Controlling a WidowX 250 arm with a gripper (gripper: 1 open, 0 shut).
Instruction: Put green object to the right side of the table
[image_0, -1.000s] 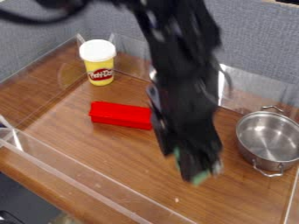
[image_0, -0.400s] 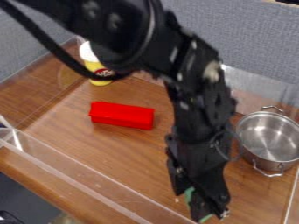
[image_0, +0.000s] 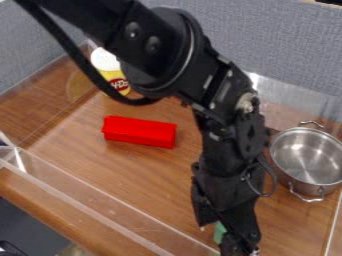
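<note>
In the camera view, the black arm (image_0: 201, 110) reaches down to the lower right of the frame, where the gripper (image_0: 235, 238) sits low over the table (image_0: 94, 185). Whether its jaws are apart or closed cannot be told here. A sliver of the green object (image_0: 221, 231) shows at the fingertips. The red block (image_0: 140, 131) lies centre-left, the steel pot (image_0: 307, 160) at right, and a yellow tub (image_0: 114, 75) stands upper left.
</note>
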